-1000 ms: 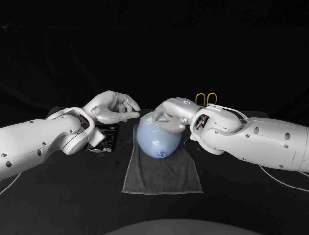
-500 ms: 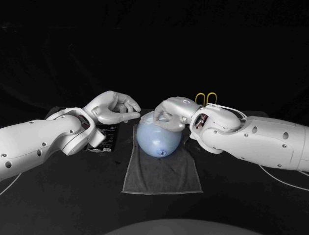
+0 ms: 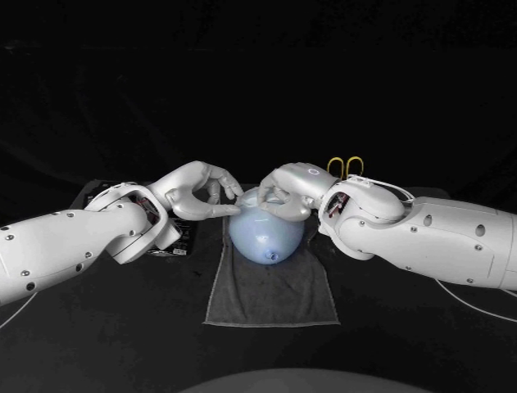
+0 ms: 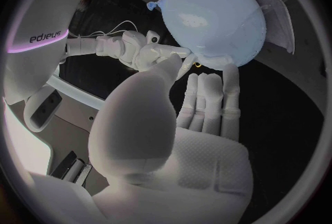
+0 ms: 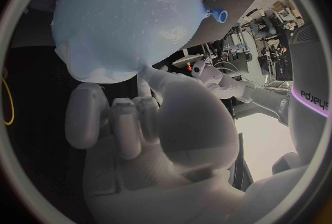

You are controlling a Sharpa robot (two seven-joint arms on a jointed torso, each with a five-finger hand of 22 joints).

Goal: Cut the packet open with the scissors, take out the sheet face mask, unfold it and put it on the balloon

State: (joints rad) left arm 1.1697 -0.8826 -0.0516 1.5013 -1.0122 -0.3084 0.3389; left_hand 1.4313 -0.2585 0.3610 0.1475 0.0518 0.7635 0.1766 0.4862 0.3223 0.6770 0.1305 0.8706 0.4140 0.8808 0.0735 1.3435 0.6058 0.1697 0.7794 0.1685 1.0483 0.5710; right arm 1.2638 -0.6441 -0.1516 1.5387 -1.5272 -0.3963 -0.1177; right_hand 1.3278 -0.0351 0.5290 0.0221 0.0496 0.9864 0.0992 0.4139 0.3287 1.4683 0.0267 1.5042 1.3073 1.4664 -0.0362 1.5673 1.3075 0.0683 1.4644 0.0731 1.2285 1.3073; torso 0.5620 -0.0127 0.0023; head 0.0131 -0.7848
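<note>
Balloon (image 3: 264,233) lies at centre frame in the head view, on a grey towel (image 3: 270,299) that runs down toward the lower middle. A pale, thin sheet that we take for the face mask (image 5: 86,66) clings to the balloon's upper end, and its lobed edge shows in the right wrist view. So we judge the cutting, the taking out and most of the unfolding done. The black packet (image 3: 179,242) sits left of the balloon, mostly under the left forearm, and the yellow scissors handles (image 3: 346,164) stand just above the right wrist, apart from both hands. Left hand (image 3: 199,190) comes in from centre left, fingers extended and holding nothing, with their tips touching the balloon's upper left edge. Right hand (image 3: 284,190) is curled over the balloon's upper end. We cannot tell whether its fingers pinch the sheet or only press on it. What is left, by our reading, is smoothing the mask down and letting go. How far the sheet reaches toward the knot end is unclear.
</note>
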